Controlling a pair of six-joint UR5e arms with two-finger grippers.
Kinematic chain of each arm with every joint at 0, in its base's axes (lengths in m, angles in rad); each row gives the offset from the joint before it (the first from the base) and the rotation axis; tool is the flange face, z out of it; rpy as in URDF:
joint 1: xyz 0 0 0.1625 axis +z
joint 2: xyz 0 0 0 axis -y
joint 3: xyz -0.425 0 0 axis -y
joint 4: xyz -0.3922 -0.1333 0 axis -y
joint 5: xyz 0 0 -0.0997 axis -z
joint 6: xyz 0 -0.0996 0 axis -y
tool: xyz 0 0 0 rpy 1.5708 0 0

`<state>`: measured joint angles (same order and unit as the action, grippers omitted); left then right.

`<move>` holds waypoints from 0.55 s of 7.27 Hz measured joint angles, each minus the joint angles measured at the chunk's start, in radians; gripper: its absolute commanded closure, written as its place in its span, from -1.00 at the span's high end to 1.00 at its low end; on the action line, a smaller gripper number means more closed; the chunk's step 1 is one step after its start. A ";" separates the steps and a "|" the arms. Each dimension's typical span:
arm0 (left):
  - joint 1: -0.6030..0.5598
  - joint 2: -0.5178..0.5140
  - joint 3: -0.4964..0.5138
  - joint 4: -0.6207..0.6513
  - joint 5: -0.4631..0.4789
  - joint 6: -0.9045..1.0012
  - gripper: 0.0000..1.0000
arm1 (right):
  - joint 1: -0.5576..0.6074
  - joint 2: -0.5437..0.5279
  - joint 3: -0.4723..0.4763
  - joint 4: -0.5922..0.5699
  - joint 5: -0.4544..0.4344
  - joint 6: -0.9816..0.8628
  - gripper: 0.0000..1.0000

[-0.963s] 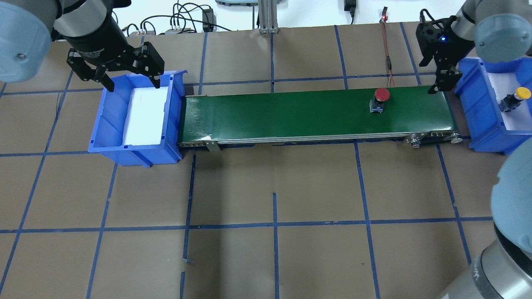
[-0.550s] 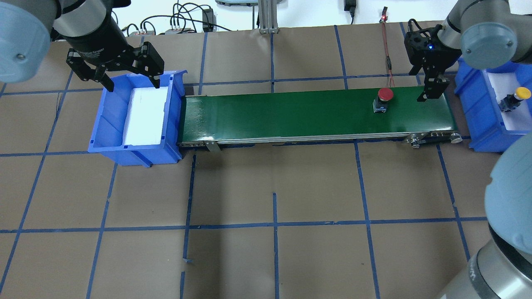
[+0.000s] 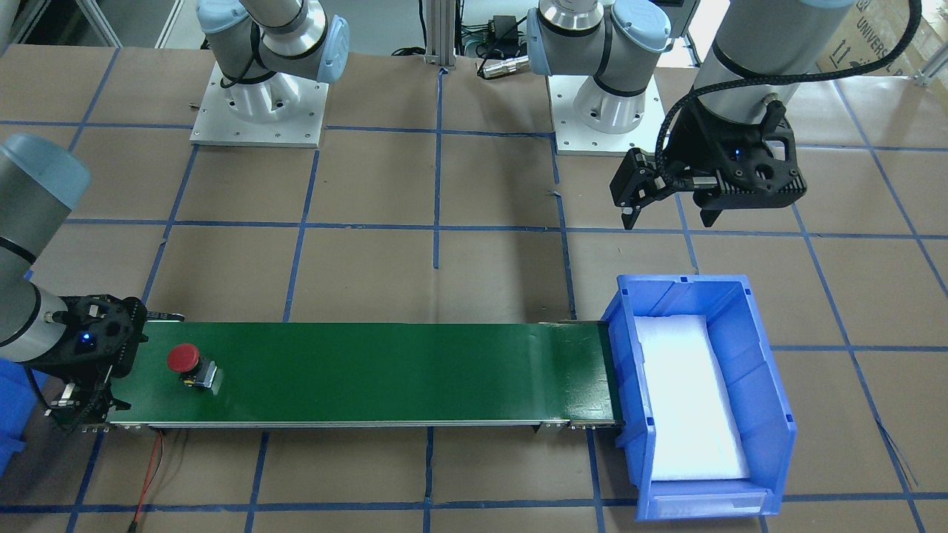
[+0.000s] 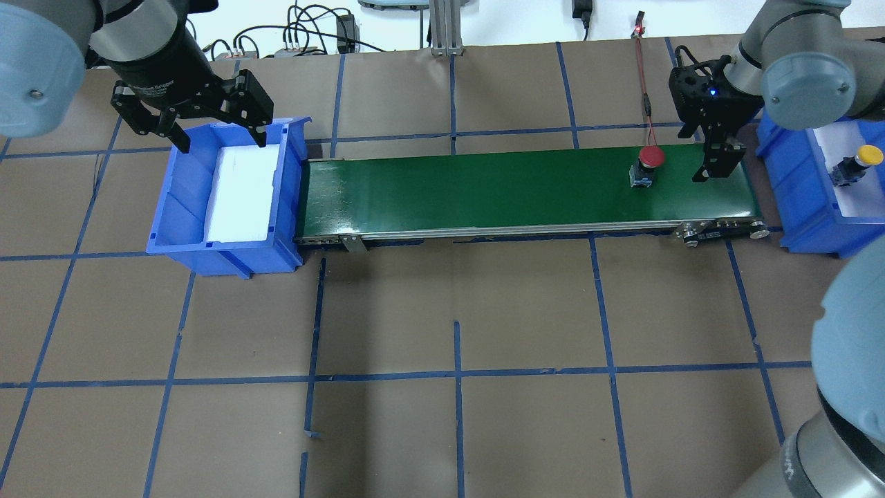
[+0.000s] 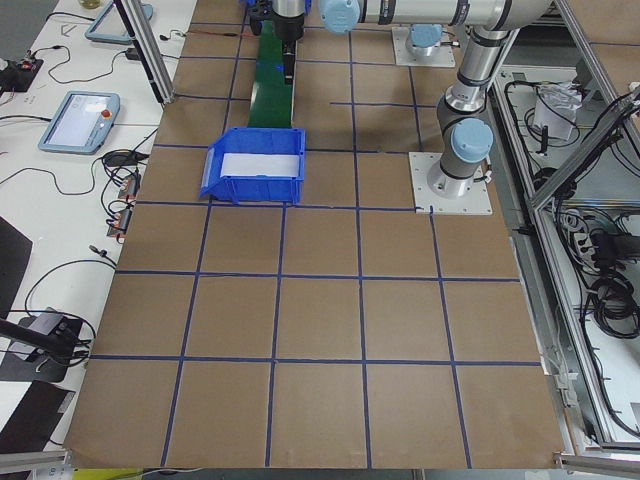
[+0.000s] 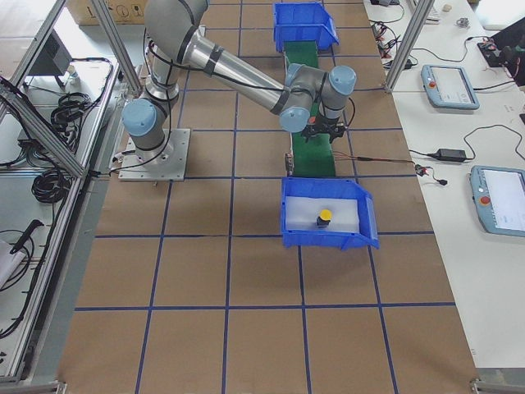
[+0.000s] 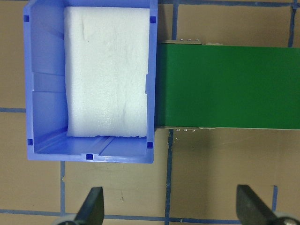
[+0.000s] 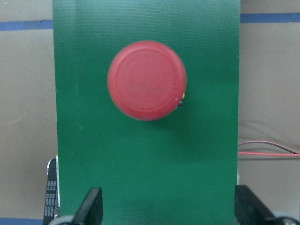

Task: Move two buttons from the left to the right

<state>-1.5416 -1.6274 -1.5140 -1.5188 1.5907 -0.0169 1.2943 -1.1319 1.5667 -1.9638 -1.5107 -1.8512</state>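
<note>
Waiting on the belt point(image 4: 484, 187) before open right fingers point(image 8: 92, 208), the red button point(image 8: 146, 80) trails the yellow button point(image 4: 861, 155), already binned; left fingers point(image 7: 93, 206) also open.

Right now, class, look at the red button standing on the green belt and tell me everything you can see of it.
The red button has a round, smooth red mushroom cap, plastic by its look, on a small dark body. It stands upright, cap up, on the green belt, near the belt's end on the robot's right. Only the belt touches it. The right gripper hangs open beside it, apart from it. From that wrist's camera the cap hides the body almost wholly.
</note>
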 measured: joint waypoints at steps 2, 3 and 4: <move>0.000 0.002 0.000 -0.003 0.001 0.000 1.00 | 0.000 -0.002 0.009 -0.054 -0.008 -0.003 0.99; 0.000 0.003 0.000 -0.003 0.001 0.000 1.00 | 0.000 -0.004 0.013 -0.061 -0.009 -0.001 0.99; 0.000 0.003 0.000 -0.003 0.000 0.000 1.00 | 0.000 -0.005 0.018 -0.063 -0.009 0.002 0.99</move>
<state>-1.5417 -1.6249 -1.5140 -1.5217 1.5912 -0.0169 1.2947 -1.1372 1.5849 -2.0273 -1.5193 -1.8495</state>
